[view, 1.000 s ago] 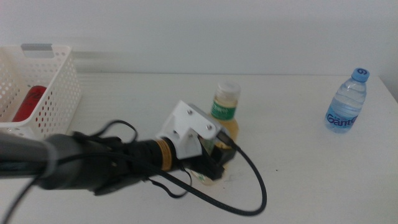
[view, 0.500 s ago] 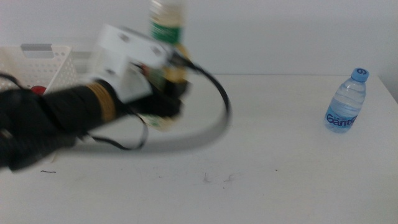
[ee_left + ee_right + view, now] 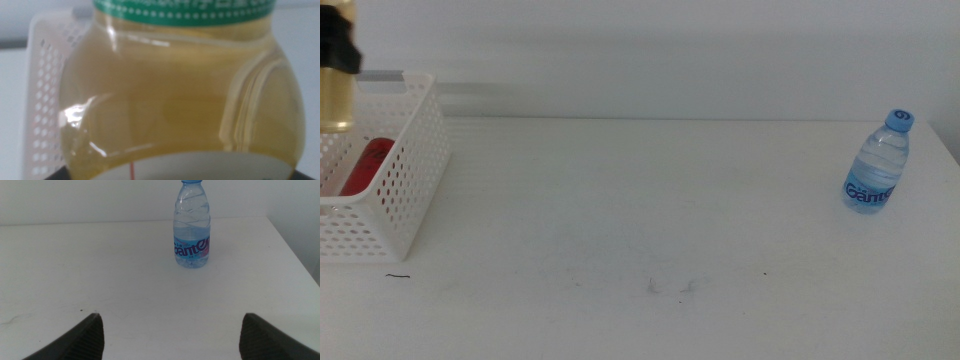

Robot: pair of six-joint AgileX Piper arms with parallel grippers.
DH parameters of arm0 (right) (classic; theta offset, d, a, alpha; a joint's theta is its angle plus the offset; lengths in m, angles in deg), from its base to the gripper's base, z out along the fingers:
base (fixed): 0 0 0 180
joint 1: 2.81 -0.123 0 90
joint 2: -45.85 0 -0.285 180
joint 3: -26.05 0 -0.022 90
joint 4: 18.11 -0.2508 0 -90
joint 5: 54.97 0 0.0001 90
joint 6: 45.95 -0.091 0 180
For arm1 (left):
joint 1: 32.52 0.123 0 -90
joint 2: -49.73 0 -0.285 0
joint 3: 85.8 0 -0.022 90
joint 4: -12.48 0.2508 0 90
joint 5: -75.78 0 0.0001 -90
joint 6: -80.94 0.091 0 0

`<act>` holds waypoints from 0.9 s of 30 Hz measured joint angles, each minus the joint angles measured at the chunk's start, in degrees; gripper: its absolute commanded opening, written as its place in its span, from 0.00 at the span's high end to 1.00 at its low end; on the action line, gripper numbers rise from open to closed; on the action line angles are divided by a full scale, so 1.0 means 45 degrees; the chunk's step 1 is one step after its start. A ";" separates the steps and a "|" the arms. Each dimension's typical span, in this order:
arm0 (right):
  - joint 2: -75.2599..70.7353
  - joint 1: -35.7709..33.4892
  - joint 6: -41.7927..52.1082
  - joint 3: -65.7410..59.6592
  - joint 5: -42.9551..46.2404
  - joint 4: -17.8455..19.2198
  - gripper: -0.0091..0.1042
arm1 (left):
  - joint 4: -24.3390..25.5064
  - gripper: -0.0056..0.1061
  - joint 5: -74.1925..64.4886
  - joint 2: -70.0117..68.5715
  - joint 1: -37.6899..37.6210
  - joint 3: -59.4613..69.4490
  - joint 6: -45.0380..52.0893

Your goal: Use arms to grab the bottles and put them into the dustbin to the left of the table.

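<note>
The dustbin [image 3: 395,170] was set at the table's [image 3: 650,210] left edge, with the can [image 3: 365,165] lying inside it. The tea bottle [image 3: 335,90] was held above the dustbin. The water bottle [image 3: 877,165] was stood far to the right, well apart.

Dark wedge-shaped right gripper [image 3: 170,332] jaws, matte

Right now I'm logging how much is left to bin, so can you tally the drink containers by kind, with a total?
Yellow tea bottles: 1, the yellow tea bottle, held in the left pincer over the dustbin.
Water bottles: 1, the water bottle, standing on the table.
Red cans: 1, the red can, in the dustbin.
Total: 3
</note>
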 measured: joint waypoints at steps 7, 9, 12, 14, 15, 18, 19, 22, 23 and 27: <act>0.0000 0.0000 0.0000 0.0000 0.0000 0.0000 0.20 | -0.0104 0.96 -0.1408 0.3085 0.1175 -0.2412 0.0908; 0.0000 0.0000 0.0000 0.0000 0.0000 0.0000 0.20 | -0.0094 0.96 -0.1341 0.3721 0.1253 -0.2466 0.0979; 0.0000 0.0000 0.0000 0.0000 0.0000 0.0000 0.20 | -0.0094 0.96 -0.1293 0.4635 0.1253 -0.2520 0.1058; 0.0000 0.0000 0.0000 0.0000 0.0000 0.0000 0.20 | 0.0002 0.92 -0.1243 0.5243 0.1253 -0.2538 0.1114; 0.0000 0.0000 0.0000 0.0000 0.0000 0.0000 0.20 | 0.0051 0.90 -0.1217 0.5537 0.1253 -0.2538 0.1116; 0.0000 0.0000 0.0000 0.0000 0.0000 0.0000 0.20 | 0.0161 0.75 -0.1198 0.6277 0.1253 -0.2538 0.1167; 0.0000 0.0000 0.0000 0.0000 0.0000 0.0000 0.20 | 0.0191 0.67 -0.1191 0.6499 0.1253 -0.2538 0.1167; 0.0000 0.0000 0.0000 0.0000 0.0000 0.0000 0.20 | 0.0248 0.38 -0.1274 0.6839 0.1271 -0.2538 0.1167; 0.0000 0.0000 0.0000 0.0000 0.0000 0.0000 0.20 | 0.0248 0.28 -0.1301 0.6839 0.1271 -0.2538 0.1167; 0.0000 0.0000 0.0000 0.0000 0.0000 0.0000 0.20 | -0.0107 0.11 -0.1420 0.6705 0.1271 -0.2869 0.1167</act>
